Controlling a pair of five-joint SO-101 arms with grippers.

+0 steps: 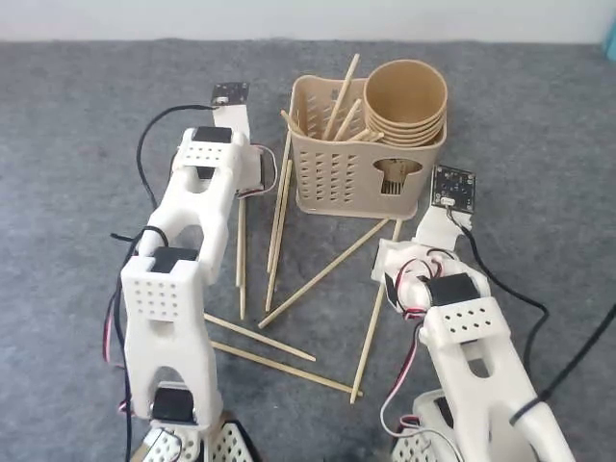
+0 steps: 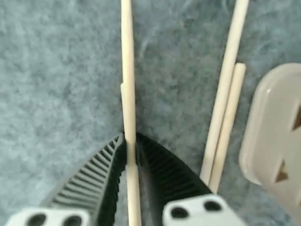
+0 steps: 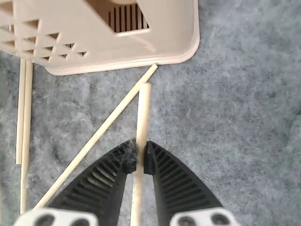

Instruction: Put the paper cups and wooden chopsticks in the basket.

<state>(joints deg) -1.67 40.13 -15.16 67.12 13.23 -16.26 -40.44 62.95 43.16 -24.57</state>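
Left gripper (image 2: 130,143): jaws pinched tight on a chopstick (image 2: 127,70) lying flat on the carpet (image 1: 539,144), just left of the basket (image 1: 346,183).
Right gripper (image 3: 139,153): clamped on a second chopstick (image 3: 142,108), its tip near the basket's near right corner.
Paper cups (image 1: 404,96): stacked inside the basket, right side.
Risk, left: your stick's long free length may swing and catch the basket wall.
Risk, right: a slanted chopstick (image 3: 99,134) lies close to yours, so lifting may drag it.
Risk, both: the leaning sticks (image 1: 339,91) could get knocked out.
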